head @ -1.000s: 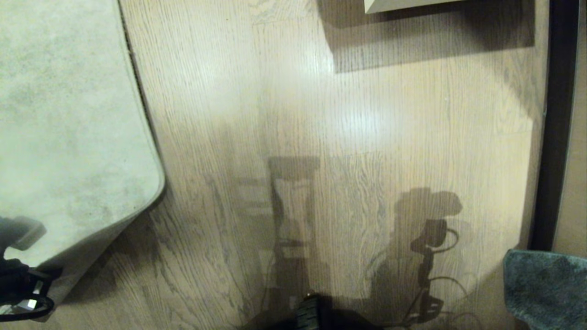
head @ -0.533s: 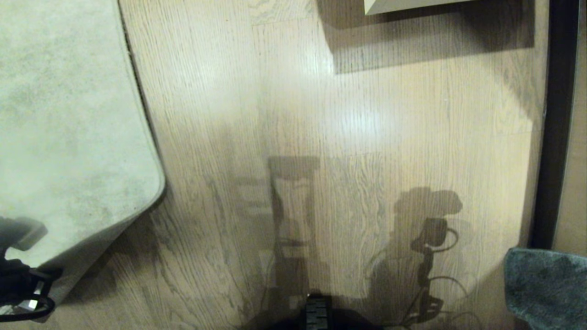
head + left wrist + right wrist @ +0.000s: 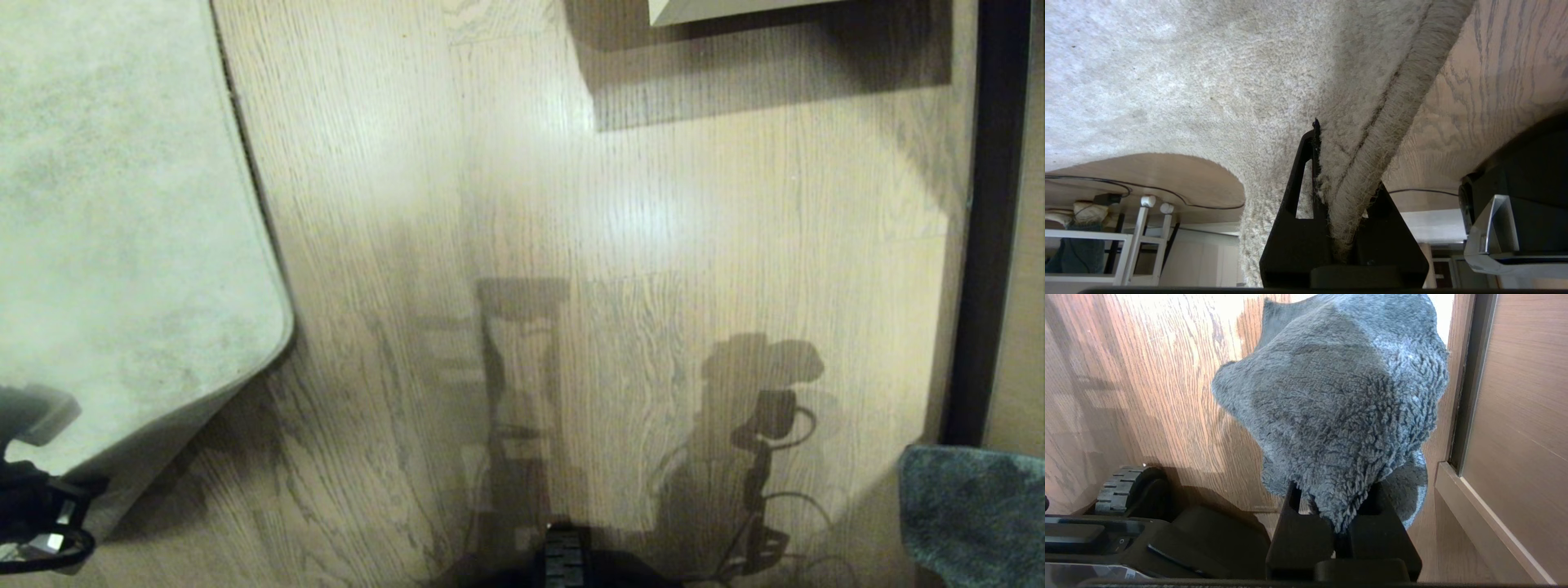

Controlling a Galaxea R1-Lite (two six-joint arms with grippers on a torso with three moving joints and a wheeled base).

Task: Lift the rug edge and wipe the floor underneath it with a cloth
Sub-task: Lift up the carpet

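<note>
Left wrist view: left gripper is pinched tight on the rug edge, raised off the floor. Right gripper clamps the cloth at near right; best keep the edge high and sweep beneath.

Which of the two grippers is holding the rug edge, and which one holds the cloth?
The left gripper pinches the rug edge, lifted off the floor; the right gripper clamps the cloth.

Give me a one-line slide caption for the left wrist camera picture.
Left gripper shut on the rug edge, holding the pale rug corner lifted off the wood-grain floor.
</note>
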